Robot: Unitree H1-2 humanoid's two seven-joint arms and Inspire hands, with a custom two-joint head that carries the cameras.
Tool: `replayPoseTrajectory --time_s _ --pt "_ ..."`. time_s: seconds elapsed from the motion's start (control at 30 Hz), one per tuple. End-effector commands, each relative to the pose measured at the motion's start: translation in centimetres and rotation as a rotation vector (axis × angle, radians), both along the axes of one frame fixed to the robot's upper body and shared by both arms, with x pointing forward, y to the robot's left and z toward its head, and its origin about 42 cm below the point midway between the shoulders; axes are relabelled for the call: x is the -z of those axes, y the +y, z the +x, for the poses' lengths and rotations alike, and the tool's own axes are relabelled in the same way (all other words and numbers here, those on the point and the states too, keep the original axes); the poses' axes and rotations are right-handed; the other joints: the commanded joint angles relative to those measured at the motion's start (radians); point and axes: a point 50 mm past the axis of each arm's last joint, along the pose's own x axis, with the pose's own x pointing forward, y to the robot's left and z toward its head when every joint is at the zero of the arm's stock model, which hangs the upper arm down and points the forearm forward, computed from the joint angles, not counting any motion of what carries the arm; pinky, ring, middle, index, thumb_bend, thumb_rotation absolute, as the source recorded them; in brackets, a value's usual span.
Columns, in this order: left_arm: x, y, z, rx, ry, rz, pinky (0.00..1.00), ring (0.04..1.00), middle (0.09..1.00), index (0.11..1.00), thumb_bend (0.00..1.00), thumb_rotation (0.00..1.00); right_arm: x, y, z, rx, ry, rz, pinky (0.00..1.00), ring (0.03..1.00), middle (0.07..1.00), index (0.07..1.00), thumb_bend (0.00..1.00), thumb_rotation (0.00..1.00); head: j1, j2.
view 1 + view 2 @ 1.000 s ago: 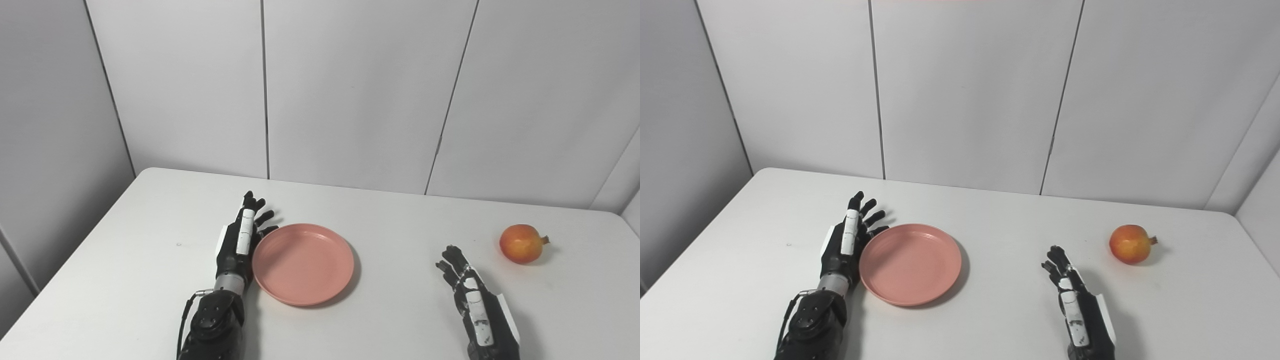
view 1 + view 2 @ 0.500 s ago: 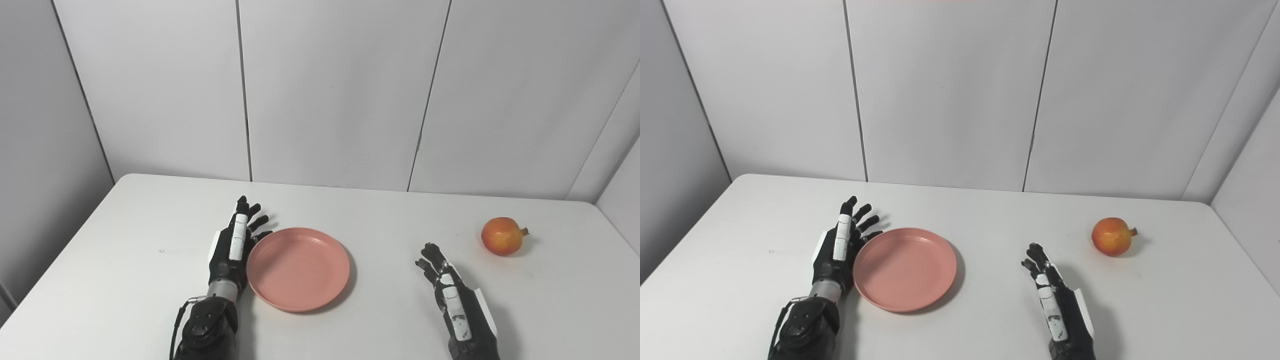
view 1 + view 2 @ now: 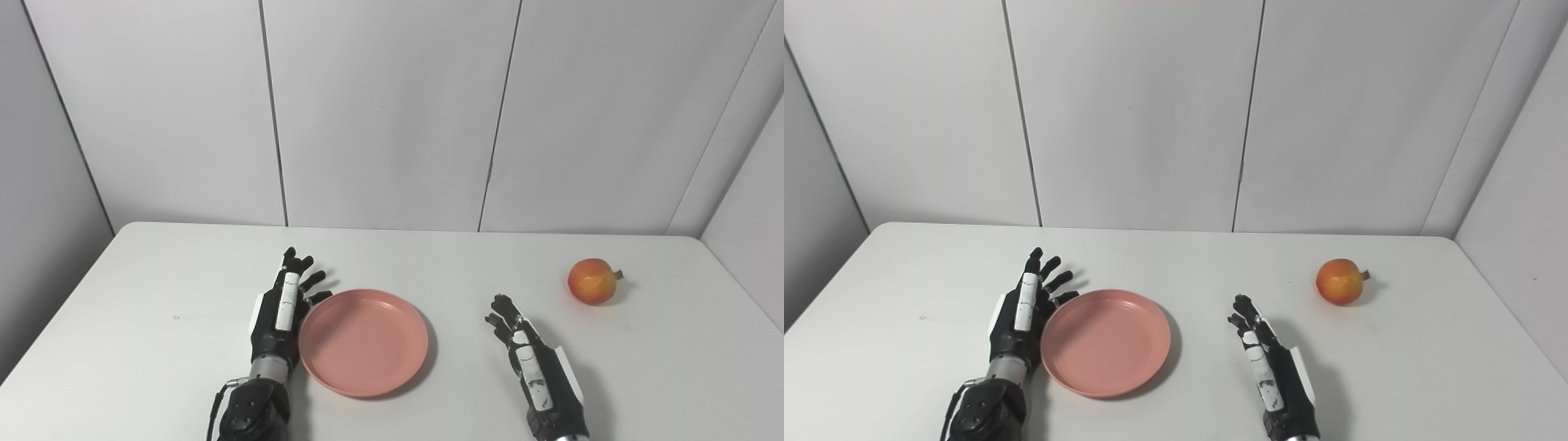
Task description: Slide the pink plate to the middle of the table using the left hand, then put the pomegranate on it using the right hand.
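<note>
- Against the pictures of a second ago, the whole scene is seen to have shifted: the wall seams and the table (image 3: 153,367) edges are displaced together, so a turn of the head cameras is read, along with a move of the plate to the right.
- Relative to the table, the plate and the left hand are found further to the right. The pink plate (image 3: 364,342) is seen at the lower centre of the frame, and the left hand (image 3: 280,309) is laid along its left rim, fingers spread and nothing grasped, much as before.
- Whether the palm edge touches the rim or only stands just beside it cannot be told.
- The right hand (image 3: 534,367) is kept at the lower right, released, fingers apart and empty; it lies well apart from the pomegranate (image 3: 592,282), which rests untouched on the table at the right of the frame.
- It is judged that the slide is nearly finished or finished, the plate being close to the table's middle, and that the fetching of the fruit has not yet begun.
- In the right eye view the table's right edge and more bare surface beyond the pomegranate are shown; in the left eye view more of the table's left part and a small dark speck (image 3: 176,317) on it are shown further in from the frame's edge.
</note>
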Motion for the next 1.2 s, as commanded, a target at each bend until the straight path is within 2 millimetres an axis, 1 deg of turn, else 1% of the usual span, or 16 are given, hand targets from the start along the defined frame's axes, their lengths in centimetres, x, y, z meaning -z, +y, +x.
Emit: replayPoseTrajectory --time_s 0.0,0.13,0.2,0.3,0.33,0.63,0.67,0.7,0.8,0.9,1.03,1.17 --pt "0.23 -0.64 -0.16 0.025 0.012 0.004 0.67 0.827 0.917 0.969 0.84 0.87 1.24 0.66 -0.79 0.004 0.055 0.016 0.97 0.908 0.925 0.903 0.82 0.94 -0.012 0.004" --pt "0.23 -0.93 -0.28 0.037 0.005 0.024 0.67 0.823 0.913 0.973 0.84 0.88 1.16 0.87 -0.77 0.001 0.048 0.016 0.97 0.912 0.929 0.906 0.82 0.94 -0.031 0.008" --pt "0.21 -1.1 -0.39 0.04 0.006 0.015 0.67 0.824 0.911 0.969 0.84 0.87 1.12 0.96 -0.78 0.0 0.048 0.017 0.98 0.914 0.93 0.906 0.82 0.95 -0.044 0.012" --pt "0.31 -1.28 -0.57 0.045 0.006 0.014 0.68 0.822 0.908 0.969 0.84 0.87 1.08 1.1 -0.75 -0.003 0.048 0.023 0.99 0.919 0.933 0.902 0.81 0.94 -0.044 0.012" --pt "0.34 -1.3 -0.62 0.045 0.007 0.012 0.68 0.82 0.907 0.969 0.85 0.87 1.06 1.11 -0.76 -0.003 0.048 0.025 0.98 0.919 0.933 0.9 0.81 0.94 -0.054 0.016" --pt "0.51 -1.37 -0.79 0.056 0.013 0.008 0.68 0.827 0.919 0.959 0.86 0.87 0.87 1.17 -0.87 -0.002 0.051 0.011 0.96 0.912 0.933 0.904 0.8 0.94 -0.069 0.019" --pt "0.54 -1.36 -0.79 0.06 0.011 0.009 0.69 0.832 0.921 0.967 0.84 0.88 0.86 1.17 -0.88 -0.002 0.051 0.009 0.96 0.912 0.932 0.907 0.81 0.95 -0.069 0.019" --pt "0.61 -1.3 -0.77 0.063 0.009 0.014 0.69 0.833 0.922 0.972 0.84 0.89 0.87 1.21 -0.88 -0.002 0.049 0.008 0.96 0.91 0.93 0.908 0.81 0.95 -0.084 0.017" --pt "0.69 -1.21 -0.74 0.067 0.007 0.019 0.68 0.834 0.922 0.982 0.84 0.89 0.9 1.29 -0.89 -0.002 0.048 0.006 0.95 0.905 0.924 0.909 0.83 0.95 -0.084 0.017" --pt "0.66 -1.14 -0.74 0.054 0.015 0.008 0.69 0.834 0.916 0.969 0.84 0.88 0.89 1.31 -0.89 -0.003 0.05 0.001 0.95 0.909 0.927 0.909 0.83 0.95 -0.084 0.017" --pt "0.56 -0.99 -0.82 0.048 0.016 0.006 0.68 0.829 0.914 0.963 0.83 0.87 0.7 1.29 -0.97 -0.004 0.048 0.002 0.94 0.909 0.929 0.905 0.82 0.94 -0.091 0.027" --pt "0.45 -0.96 -0.89 0.047 0.005 0.013 0.68 0.827 0.914 0.971 0.84 0.88 0.48 1.08 -1.05 -0.002 0.038 -0.005 0.94 0.908 0.929 0.906 0.83 0.94 -0.093 0.036"
